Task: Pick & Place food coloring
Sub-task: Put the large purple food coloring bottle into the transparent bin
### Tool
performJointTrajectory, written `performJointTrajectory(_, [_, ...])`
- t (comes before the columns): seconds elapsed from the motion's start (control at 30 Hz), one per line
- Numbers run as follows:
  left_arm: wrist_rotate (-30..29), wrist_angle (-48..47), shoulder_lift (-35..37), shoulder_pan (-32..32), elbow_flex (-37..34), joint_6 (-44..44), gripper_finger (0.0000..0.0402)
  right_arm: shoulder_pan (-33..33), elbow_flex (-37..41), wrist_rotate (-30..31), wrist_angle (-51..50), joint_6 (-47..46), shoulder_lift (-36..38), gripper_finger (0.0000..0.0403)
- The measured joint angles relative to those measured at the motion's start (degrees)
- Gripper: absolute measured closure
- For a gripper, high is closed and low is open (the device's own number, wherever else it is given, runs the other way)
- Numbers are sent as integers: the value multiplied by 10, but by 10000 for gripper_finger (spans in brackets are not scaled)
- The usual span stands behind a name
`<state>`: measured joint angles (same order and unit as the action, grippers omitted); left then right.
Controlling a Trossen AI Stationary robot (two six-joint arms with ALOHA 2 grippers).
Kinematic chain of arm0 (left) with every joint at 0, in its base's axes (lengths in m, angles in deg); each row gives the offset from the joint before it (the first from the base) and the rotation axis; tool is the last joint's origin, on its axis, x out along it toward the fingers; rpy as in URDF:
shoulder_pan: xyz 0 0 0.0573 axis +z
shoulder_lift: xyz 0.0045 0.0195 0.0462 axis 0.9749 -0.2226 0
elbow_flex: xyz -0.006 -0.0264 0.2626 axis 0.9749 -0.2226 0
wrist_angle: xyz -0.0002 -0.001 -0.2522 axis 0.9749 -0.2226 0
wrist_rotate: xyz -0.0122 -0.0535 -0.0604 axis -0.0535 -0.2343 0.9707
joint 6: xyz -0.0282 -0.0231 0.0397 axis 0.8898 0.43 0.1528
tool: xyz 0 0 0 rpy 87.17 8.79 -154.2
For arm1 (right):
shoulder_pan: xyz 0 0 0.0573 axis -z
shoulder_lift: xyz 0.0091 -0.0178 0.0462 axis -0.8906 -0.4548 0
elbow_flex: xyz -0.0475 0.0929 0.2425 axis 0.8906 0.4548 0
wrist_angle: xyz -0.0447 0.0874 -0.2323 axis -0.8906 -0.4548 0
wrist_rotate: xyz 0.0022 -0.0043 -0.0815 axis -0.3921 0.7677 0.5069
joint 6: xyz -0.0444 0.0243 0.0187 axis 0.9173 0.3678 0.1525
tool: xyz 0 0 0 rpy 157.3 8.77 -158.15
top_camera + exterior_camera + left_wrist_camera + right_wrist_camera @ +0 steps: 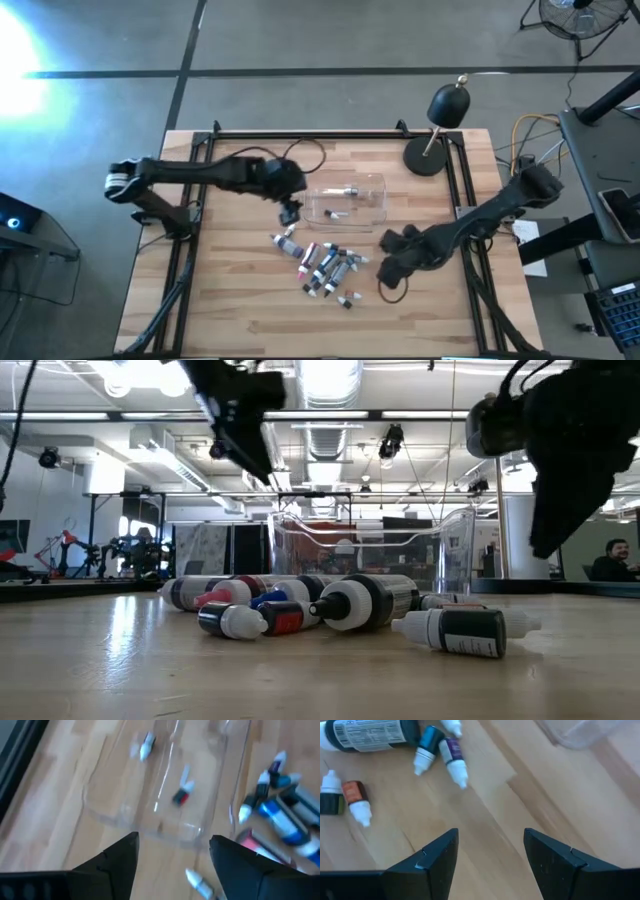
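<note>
A heap of food coloring bottles [325, 265] lies on the wooden desk [230, 310] nearest the front edge, small dark and pale bodies with white, red, pink, blue and purple caps pointing every way, two stray bottles [347, 300] just in front of the pile. The right gripper [392, 268] hangs just beside the heap on its right, its fingers [432, 862] spread and empty above bare wood, a blue-labelled and a purple-labelled bottle lying ahead of them in the wrist view. Behind the heap sits a clear plastic tray [372, 183], with two bottles [340, 200] already lying inside it, well apart from each other. The left gripper [290, 212] is raised over the desk at the tray's near left corner, between the tray and the heap, its fingers [120, 857] released and holding nothing. At the back right of the desk stands a black lamp [440, 125] on a round base. In the low view a person [612, 560] sits in the room beyond the desk, far right
</note>
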<state>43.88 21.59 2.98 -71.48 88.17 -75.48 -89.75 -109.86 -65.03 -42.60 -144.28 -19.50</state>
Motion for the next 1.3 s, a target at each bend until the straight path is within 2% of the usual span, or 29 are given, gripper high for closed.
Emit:
performJointTrajectory(0.1, [5,11,55,-17,-81,36,185,0,-33,11,4,5,-45,184])
performJointTrajectory(0.2, [36,55,110,-39,-164,40,185,0,-69,17,1,13,-85,184])
performJointTrajectory(0.33, [55,91,164,-61,-243,51,185,1,-122,13,-17,5,-121,184])
performJointTrajectory(0.5, [72,153,200,-82,-326,-64,185,1,-187,12,-62,-7,-153,184])
performJointTrajectory(0.63, [82,205,191,-84,-377,-147,185,1,-225,0,-96,-35,-176,184])
performJointTrajectory(0.93, [95,310,156,-84,-420,-247,185,-3,-244,-18,-103,-105,-198,184])
performJointTrajectory(1.1, [112,363,110,-83,-423,-260,185,-3,-240,-18,-108,-96,-198,184])
performJointTrajectory(1.3, [113,370,56,-83,-407,-260,185,-3,-239,-29,-117,-83,-196,184])
